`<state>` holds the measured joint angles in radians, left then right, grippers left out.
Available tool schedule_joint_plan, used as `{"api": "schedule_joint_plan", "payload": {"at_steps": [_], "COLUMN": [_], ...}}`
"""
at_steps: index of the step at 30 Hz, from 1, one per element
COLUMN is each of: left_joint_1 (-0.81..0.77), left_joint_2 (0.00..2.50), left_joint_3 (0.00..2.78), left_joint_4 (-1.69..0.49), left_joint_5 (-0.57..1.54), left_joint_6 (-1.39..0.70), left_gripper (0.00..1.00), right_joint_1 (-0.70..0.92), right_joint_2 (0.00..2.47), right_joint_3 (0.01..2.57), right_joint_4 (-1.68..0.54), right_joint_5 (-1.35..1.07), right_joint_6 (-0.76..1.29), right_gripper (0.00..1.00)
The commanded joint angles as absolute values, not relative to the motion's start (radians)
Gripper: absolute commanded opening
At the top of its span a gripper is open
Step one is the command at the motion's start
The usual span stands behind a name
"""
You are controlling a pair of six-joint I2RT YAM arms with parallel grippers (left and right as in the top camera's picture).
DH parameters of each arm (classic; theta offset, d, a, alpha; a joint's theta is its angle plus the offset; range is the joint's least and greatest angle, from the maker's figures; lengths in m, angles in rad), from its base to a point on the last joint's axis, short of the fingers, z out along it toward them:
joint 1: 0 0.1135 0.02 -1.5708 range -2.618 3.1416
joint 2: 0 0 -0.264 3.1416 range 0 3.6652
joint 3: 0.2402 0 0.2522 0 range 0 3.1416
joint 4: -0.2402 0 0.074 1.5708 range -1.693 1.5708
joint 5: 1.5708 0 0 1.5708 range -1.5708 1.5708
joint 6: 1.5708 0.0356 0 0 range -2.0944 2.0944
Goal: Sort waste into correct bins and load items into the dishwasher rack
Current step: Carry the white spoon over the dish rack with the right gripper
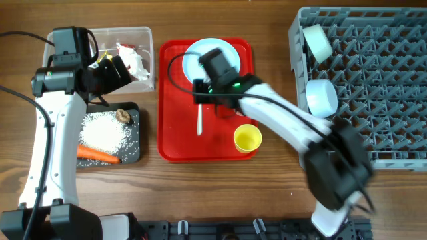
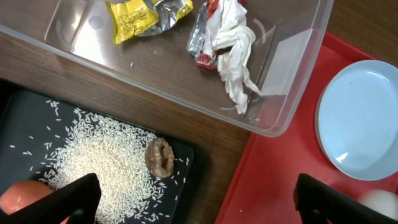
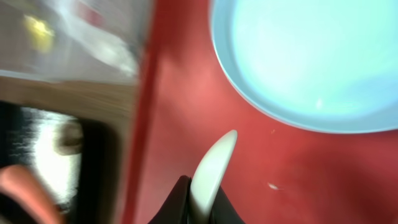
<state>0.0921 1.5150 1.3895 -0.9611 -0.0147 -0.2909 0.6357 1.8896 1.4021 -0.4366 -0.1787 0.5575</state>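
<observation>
**Firmly Pinched: right claw (image 3: 200, 210) on the white spoon (image 3: 214, 165), left claw (image 2: 198, 202) wide**

Here, in the middle of the overhead frame, the right claw sits over the red tray (image 1: 172, 148). Its fingers are closed narrowly on one end of the white spoon. The wrist view shows the pale spoon squeezed between the dark fingertips at the bottom edge. Whether the spoon is clear of the tray cannot be told. Just above it in the frame lies the light blue plate (image 1: 192, 59), partly under the arm. The yellow cup (image 1: 247, 138) stands at the tray's lower right.

At upper left the left claw hangs with its fingers spread wide, holding nothing. It is above the border between the clear tub (image 1: 145, 32) and the black tray (image 1: 135, 152). The tub holds the yellow wrapper (image 2: 134, 15) and the red-white wrapper (image 2: 227, 46). On the black tray lie the rice (image 1: 103, 130), the brown lump (image 1: 124, 115) and, at its lower edge, the carrot (image 1: 99, 155).

At upper right, the grey rack (image 1: 373, 80) carries two light blue bowls along its left side: the upper bowl (image 1: 317, 41), tilted, and the lower bowl (image 1: 321, 97).
</observation>
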Motion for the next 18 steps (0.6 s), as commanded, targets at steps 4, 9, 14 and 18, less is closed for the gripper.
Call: {"api": "schedule_joint_plan", "payload": {"at_steps": [4,9,14,18], "left_joint_1": [0.096,0.096,0.096,0.096], "left_joint_2": [1.515,1.515,1.515,1.515], "left_joint_3": [1.400,1.400,1.400,1.400], "left_joint_4": [-0.958,-0.958,-0.958,-0.958], "left_joint_5": [-0.024,-0.024,-0.024,-0.024], "left_joint_6": [-0.299,-0.299,-0.299,-0.299], "left_gripper": [1.00,1.00,1.00,1.00], "right_joint_1": [0.521,0.360,0.163,0.042], "right_joint_2": [1.498,1.303,1.224,1.241], "right_joint_3": [1.405,1.404,1.400,1.379], "right_joint_4": [-0.626,-0.842,-1.046,-1.180], "right_joint_5": [-0.069,0.129,0.241,0.316], "right_joint_6": [0.408,0.441,0.612,0.740], "right_gripper": [0.04,0.04,0.04,0.04]}}
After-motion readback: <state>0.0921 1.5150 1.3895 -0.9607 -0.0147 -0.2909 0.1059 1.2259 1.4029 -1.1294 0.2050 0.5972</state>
